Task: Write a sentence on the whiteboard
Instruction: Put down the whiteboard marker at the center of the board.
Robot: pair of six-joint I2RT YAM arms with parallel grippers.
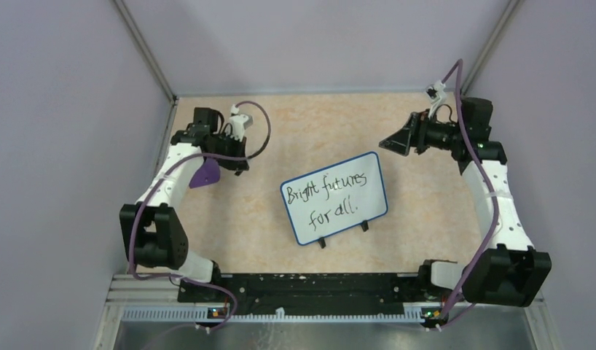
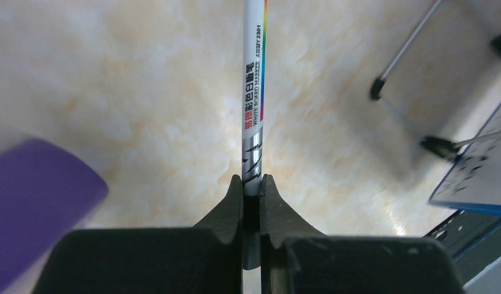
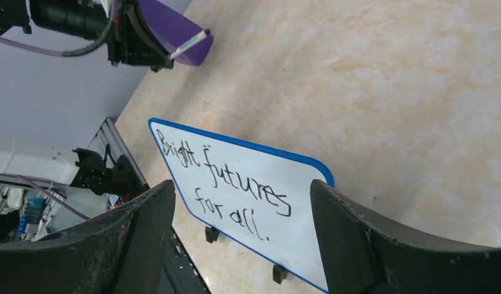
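Top external view: the sentence (image 1: 326, 195) fills the whiteboard (image 1: 375, 164). Left fingers (image 2: 233, 205) clench a marker (image 2: 254, 92); right fingers (image 3: 144, 226) gape empty. A stray marker swing could smear it.

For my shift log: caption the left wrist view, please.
Left gripper clamps a marker over the table; purple piece left, whiteboard right.

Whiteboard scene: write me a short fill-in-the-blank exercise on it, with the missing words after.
The whiteboard has a thin ____ frame. The sentence on it ends with the word ____. The left gripper is ____ on a whiteboard marker. The right gripper stands ____, holding nothing.
Missing: blue; all; shut; open.
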